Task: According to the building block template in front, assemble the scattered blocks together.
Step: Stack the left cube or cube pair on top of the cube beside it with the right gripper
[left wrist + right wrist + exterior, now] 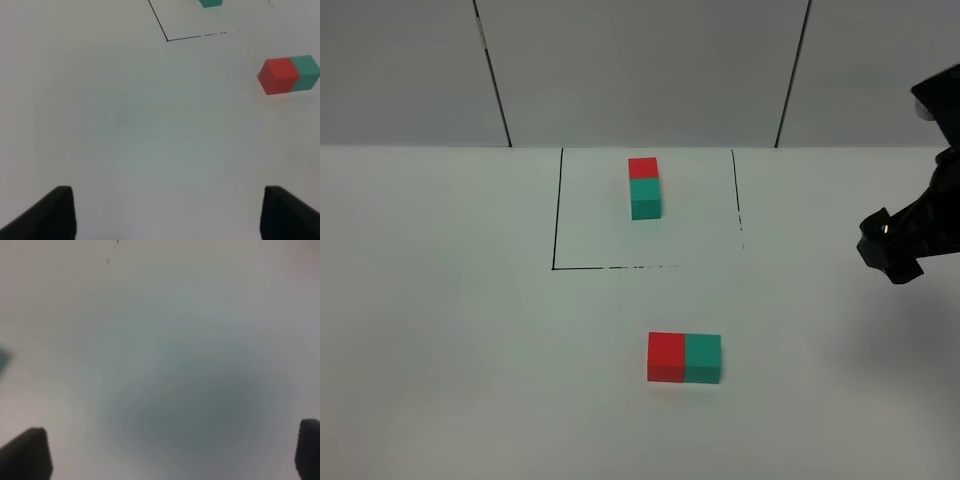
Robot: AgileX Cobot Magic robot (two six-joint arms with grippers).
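Observation:
The building block template (644,186) is a red cube joined to a teal cube inside a thin black outline (554,215) at the back of the table. The scattered blocks lie at the front middle: a red cube (666,357) and a teal cube (703,358), side by side and touching. The left wrist view also has them, red (278,76) and teal (307,72). My left gripper (167,215) is open over bare table, well short of them. My right gripper (892,262) hovers at the right edge, away from the cubes; the right wrist view shows it (167,452) open and empty.
The white table (450,330) stretches around the blocks. A grey panelled wall (640,70) stands behind it. In the left wrist view a corner of the black outline (167,39) shows. A teal sliver (2,360) sits at the edge of the right wrist view.

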